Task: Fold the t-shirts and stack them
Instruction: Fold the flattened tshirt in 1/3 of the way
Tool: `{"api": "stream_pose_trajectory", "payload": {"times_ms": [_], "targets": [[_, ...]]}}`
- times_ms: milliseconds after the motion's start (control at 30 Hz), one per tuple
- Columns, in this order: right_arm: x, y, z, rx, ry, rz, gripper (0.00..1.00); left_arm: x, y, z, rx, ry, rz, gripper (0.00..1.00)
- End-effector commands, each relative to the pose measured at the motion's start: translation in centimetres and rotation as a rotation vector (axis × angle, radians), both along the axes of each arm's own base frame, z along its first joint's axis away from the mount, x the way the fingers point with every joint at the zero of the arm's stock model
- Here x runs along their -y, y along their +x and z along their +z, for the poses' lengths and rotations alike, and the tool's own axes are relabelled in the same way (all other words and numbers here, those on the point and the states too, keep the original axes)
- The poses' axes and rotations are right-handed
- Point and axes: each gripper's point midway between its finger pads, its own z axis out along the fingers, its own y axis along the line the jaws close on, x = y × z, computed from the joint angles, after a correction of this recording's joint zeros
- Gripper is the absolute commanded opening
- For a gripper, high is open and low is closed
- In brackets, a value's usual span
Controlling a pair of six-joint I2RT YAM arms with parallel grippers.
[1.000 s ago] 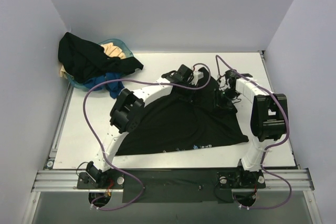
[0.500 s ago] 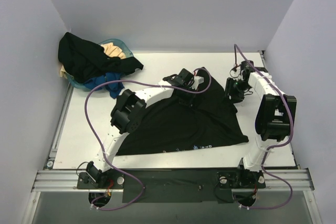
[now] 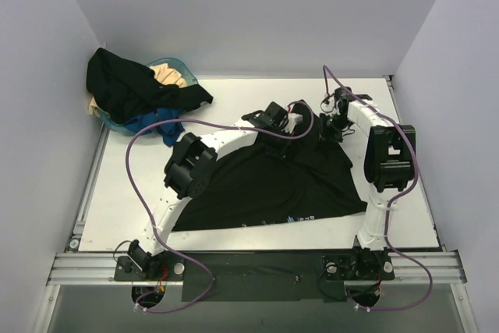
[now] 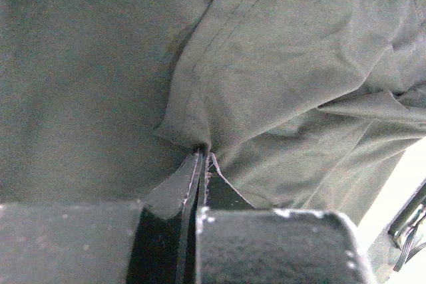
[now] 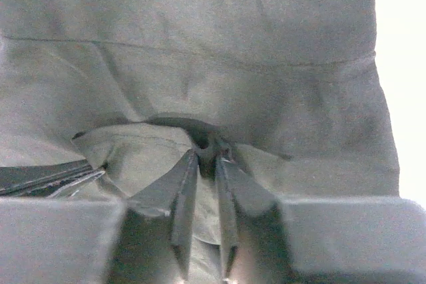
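Left arm: I reach from my base at the near left edge out and to the right, with the elbow raised over the left part of the black t-shirt (image 3: 273, 185) and the wrist dipping to its far edge.
Left end effector (image 4: 202, 154): the fingers are pressed together on a pinch of the black cloth, and folds fan out from the tips.
Right arm: I rise from the near right base, bend at the shoulder block over the right side of the tabletop (image 3: 117, 200), then double back to the left towards the shirt's far right corner.
Right end effector (image 5: 206, 154): the fingers are nearly together, clamped on a bunched fold of the same shirt near a stitched hem.
Both end effectors: they sit near each other along the shirt's far edge, just right of centre and further right.
Black t-shirt, place: it is spread over the middle of the tabletop, with the near hem lying flat and the far part gathered up where I hold it.
Writing: a small white and blue print (image 3: 300, 217) sits by the near hem, too small to read.
Other t-shirts: a heap lies in the far left corner, with black (image 3: 132, 87) on top, cream (image 3: 168, 74) behind and blue (image 3: 152, 122) hanging at the near side.
Basket (image 3: 179, 65): teal, sitting under that heap.
Cables: a purple one (image 3: 129, 154) loops beside my left arm.
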Motion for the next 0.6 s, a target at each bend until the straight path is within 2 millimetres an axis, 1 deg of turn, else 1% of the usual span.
{"api": "stream_pose_trajectory", "payload": {"times_ms": [0, 33, 100, 133, 167, 200, 233, 267, 300, 333, 367, 400, 433, 567], "targets": [[-0.2, -0.2, 0.3, -0.024, 0.005, -0.016, 0.04, 0.7, 1.4, 3.0, 0.080, -0.050, -0.018, 0.00], [0.0, -0.4, 0.3, -0.024, -0.004, -0.021, 0.00, 0.8, 1.4, 3.3, 0.082, -0.055, -0.025, 0.00], [1.0, -0.2, 1.6, 0.021, -0.038, -0.032, 0.00, 1.1, 1.2, 4.0, 0.091, -0.069, -0.048, 0.00], [1.3, 0.0, 3.0, 0.062, -0.048, -0.030, 0.00, 1.3, 1.2, 4.7, 0.095, -0.085, -0.058, 0.00], [1.7, -0.3, 3.3, 0.074, -0.073, -0.029, 0.00, 1.6, 1.0, 5.2, 0.101, -0.093, -0.069, 0.00], [2.1, -0.3, 4.8, 0.117, -0.088, -0.025, 0.00, 1.9, 1.0, 6.0, 0.110, -0.107, -0.079, 0.00], [2.4, -0.6, 5.0, 0.129, -0.111, -0.028, 0.00, 2.1, 0.7, 6.3, 0.117, -0.112, -0.093, 0.00], [2.7, -0.7, 6.5, 0.172, -0.117, -0.030, 0.00, 2.4, 0.7, 7.0, 0.127, -0.121, -0.099, 0.00], [3.0, -1.1, 6.4, 0.178, -0.126, -0.036, 0.00, 2.8, 0.4, 7.3, 0.132, -0.126, -0.109, 0.00], [3.1, -1.2, 7.5, 0.211, -0.124, -0.043, 0.00, 2.8, 0.4, 7.4, 0.135, -0.130, -0.110, 0.00], [3.2, -1.7, 7.2, 0.207, -0.121, -0.046, 0.00, 2.8, 0.4, 7.4, 0.131, -0.131, -0.107, 0.00], [3.5, -1.8, 7.5, 0.216, -0.124, -0.053, 0.00, 2.7, 0.7, 7.4, 0.142, -0.118, -0.094, 0.00], [3.5, -2.2, 7.4, 0.210, -0.125, -0.052, 0.00, 2.6, 0.9, 7.3, 0.151, -0.108, -0.085, 0.00], [4.2, -2.6, 6.8, 0.191, -0.121, -0.069, 0.00, 1.5, 2.1, 6.5, 0.197, -0.046, -0.044, 0.00]]}}
